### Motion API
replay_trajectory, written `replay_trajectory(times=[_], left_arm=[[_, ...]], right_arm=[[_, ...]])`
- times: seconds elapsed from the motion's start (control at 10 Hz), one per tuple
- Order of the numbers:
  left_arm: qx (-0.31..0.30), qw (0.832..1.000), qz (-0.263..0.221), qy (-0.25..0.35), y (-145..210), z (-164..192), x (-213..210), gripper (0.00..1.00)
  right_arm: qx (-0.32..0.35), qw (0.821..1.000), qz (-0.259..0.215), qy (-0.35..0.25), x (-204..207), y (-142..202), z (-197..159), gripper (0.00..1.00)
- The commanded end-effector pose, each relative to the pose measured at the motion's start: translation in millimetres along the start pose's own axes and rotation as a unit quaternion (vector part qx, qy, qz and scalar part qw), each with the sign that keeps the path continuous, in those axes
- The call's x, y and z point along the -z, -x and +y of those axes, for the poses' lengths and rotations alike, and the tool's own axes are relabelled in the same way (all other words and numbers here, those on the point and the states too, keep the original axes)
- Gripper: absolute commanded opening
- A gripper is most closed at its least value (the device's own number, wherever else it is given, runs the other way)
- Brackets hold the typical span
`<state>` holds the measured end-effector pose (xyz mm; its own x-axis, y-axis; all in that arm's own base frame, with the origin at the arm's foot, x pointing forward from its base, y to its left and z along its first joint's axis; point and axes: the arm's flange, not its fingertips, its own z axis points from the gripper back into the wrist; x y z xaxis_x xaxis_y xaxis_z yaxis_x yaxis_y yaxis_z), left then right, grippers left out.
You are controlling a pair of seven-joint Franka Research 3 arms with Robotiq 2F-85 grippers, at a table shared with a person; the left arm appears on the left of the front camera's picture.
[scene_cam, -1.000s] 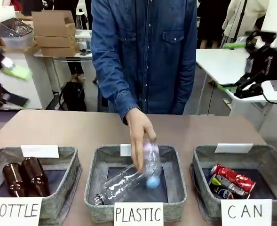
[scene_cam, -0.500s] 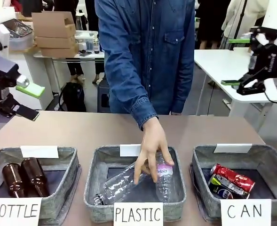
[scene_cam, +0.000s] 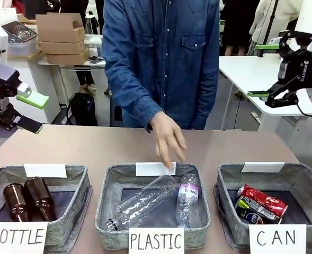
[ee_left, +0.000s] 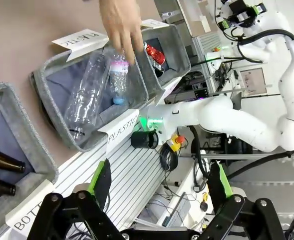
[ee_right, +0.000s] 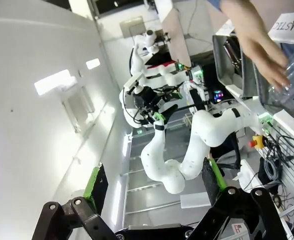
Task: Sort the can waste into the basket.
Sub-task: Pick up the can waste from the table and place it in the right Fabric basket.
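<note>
Two dented cans lie in the grey basket marked "CAN" point(scene_cam: 304, 172) at the front right: a red can point(scene_cam: 263, 200) and a dark can point(scene_cam: 251, 210) beside it. In the left wrist view the red can point(ee_left: 155, 54) shows inside the same basket point(ee_left: 179, 42). My left gripper point(scene_cam: 31, 112) hangs open above the table's far left edge, holding nothing. My right gripper point(scene_cam: 261, 70) is open and raised at the far right, well above the basket. Both wrist views show the jaws wide apart: left gripper point(ee_left: 160, 182), right gripper point(ee_right: 153, 185).
A person in a denim shirt holds a hand point(scene_cam: 168, 138) over the middle "PLASTIC" basket point(scene_cam: 105, 180), where two clear bottles point(scene_cam: 145, 201) lie. The left "BOTTLE" basket point(scene_cam: 81, 174) holds two brown glass bottles point(scene_cam: 26, 198). Bare tabletop lies behind the baskets.
The person let go of the second clear bottle in the middle basket and lifted the hand out. My left gripper stayed at the left. The cans have not moved.
</note>
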<state>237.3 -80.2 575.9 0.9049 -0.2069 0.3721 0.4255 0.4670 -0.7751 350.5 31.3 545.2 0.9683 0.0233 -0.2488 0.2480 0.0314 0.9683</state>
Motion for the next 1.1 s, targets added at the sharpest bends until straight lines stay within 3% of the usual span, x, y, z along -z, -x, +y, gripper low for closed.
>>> replay_trajectory(times=[0.0,1.0], left_arm=[[0.008,1.000,-0.001,0.014,-0.7,-1.2,-1.7,1.00],[0.008,1.000,-0.001,0.014,-0.7,-1.2,-1.7,1.00]], right_arm=[[-0.012,1.000,0.004,0.000,-1.8,1.2,-1.8,1.00],[-0.012,1.000,0.004,0.000,-1.8,1.2,-1.8,1.00]])
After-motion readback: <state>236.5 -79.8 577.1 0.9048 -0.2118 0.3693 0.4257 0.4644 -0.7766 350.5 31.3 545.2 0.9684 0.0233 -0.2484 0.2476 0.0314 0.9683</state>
